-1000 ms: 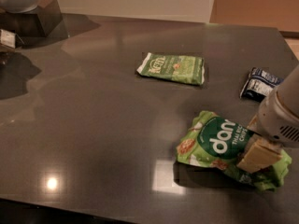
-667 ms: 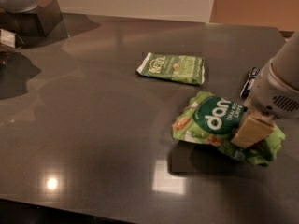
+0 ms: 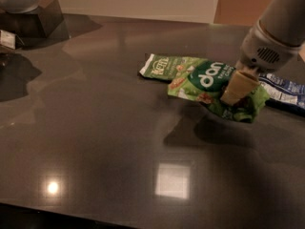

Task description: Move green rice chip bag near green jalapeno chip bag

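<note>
On one rice bag (image 3: 208, 79), apparently, one hand (image 3: 234, 94)

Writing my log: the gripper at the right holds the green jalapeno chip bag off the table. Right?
No. The camera view shows the gripper holding the green rice chip bag; the green jalapeno chip bag lies on the table.

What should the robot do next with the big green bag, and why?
Probably lower it and let go. The gripper holds the green rice chip bag just above the table, its shadow below, right beside the green jalapeno chip bag.
</note>
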Controlling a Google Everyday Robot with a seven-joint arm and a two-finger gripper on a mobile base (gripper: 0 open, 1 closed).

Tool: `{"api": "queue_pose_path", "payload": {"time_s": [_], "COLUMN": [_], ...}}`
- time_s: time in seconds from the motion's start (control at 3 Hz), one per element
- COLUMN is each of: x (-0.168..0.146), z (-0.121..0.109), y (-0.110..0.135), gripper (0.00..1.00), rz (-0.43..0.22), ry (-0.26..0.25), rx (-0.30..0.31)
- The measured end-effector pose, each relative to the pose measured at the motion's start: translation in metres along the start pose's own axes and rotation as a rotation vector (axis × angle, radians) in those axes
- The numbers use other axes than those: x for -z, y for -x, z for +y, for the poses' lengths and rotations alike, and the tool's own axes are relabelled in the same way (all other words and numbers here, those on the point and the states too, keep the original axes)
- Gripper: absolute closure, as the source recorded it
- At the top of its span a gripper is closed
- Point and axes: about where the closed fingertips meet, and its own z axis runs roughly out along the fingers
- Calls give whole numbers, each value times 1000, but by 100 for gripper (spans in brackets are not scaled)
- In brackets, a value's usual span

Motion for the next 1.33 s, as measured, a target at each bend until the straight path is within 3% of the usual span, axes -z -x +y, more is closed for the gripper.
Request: {"api": "queue_pose_path", "payload": {"time_s": [0.33,0.67,1.33], "x": [-17,-37,-66], "z": [-37,-62,-90], "y": [23,43,68], "gripper": [100,85,38], "rz": [-18,-23,-22], "ry": [-3,-7,-4], "rx": [-23,-46,-85]}}
